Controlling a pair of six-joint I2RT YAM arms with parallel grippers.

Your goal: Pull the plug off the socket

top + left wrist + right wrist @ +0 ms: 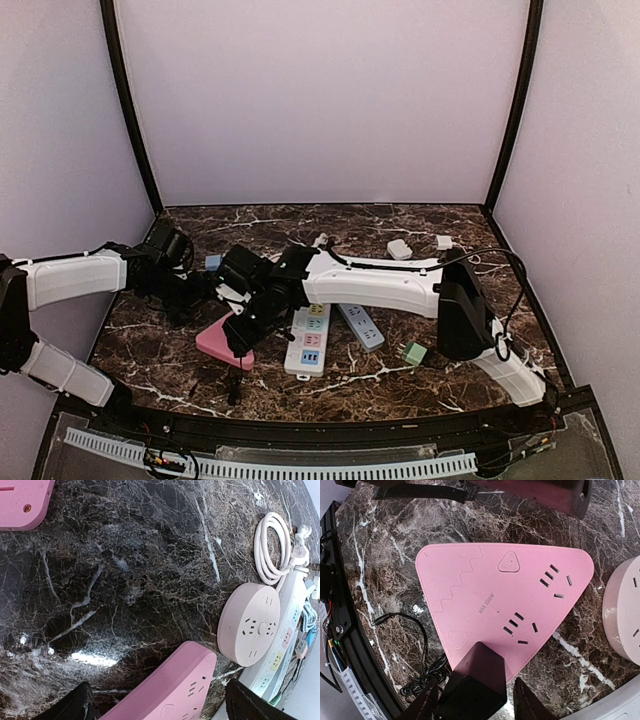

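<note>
plug [479,667] sits at one edge of the pink socket [490,590]. right gripper [475,684] jaws stand partly spread astride it, gap on one side. left gripper [157,692] is spread wide, pressing on nothing: socket may lift with the plug. prongs and finger contact are hidden.

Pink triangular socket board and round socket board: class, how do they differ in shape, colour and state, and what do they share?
Shape: the pink triangular socket board has three rounded corners; the round socket board is a disc. Colour: the triangular one is strong pink, the round one far paler. State: a black plug stands in the triangular board; the round board's visible face holds none. Both lie flat on the marble table, sockets up.
</note>
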